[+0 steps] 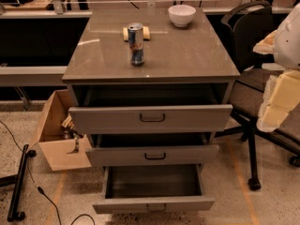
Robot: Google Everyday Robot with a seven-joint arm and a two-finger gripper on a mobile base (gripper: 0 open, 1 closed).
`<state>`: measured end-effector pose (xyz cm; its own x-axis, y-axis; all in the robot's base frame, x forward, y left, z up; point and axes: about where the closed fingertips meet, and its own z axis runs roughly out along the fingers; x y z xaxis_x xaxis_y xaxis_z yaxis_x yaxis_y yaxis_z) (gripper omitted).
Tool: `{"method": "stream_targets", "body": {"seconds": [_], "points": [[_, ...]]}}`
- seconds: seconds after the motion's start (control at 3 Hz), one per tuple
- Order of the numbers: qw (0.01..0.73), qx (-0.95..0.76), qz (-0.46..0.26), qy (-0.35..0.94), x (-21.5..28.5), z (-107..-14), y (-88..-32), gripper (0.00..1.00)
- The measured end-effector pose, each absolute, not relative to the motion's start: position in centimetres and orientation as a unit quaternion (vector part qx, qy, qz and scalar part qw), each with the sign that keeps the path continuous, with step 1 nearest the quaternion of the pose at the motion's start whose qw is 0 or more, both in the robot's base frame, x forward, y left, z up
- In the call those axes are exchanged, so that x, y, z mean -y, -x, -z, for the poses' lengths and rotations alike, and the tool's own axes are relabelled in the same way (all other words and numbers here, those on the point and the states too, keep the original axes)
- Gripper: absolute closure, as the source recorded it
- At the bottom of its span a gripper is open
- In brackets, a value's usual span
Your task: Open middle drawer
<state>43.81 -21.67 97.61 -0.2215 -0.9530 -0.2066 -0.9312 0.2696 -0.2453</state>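
The grey-brown cabinet (pixel 187 55) has three stacked drawers. The middle drawer (pixel 187 154), with a small dark bar handle (pixel 154 156), stands pulled out a little, its front ahead of the cabinet body. The upper drawer (pixel 103 119) is pulled out about as far. The lowest drawer (pixel 153 204) is pulled out the most and shows an empty inside. My gripper (pixel 277 102), cream-coloured below a white arm part (pixel 291 32), hangs at the right edge of the view. It is well to the right of the drawers and touches none of them.
A drink can (pixel 136 43), a white bowl (pixel 182 15) and a small yellow object (pixel 146 32) stand on the cabinet top. A black office chair (pixel 251 83) is close on the right, under my arm. An open cardboard box (pixel 56 139) and cables (pixel 44 193) lie on the floor at the left.
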Motion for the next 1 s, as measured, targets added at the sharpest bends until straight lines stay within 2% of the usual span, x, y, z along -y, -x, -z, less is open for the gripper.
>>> {"method": "stream_targets", "body": {"seconds": [0.67,1.0], "points": [[0.172,-0.771,0.03,0.613,20.9,-95.3,-44.1,0.0],[0.192,-0.739,0.001,0.646,19.3,-89.0,-43.0,0.0]]}}
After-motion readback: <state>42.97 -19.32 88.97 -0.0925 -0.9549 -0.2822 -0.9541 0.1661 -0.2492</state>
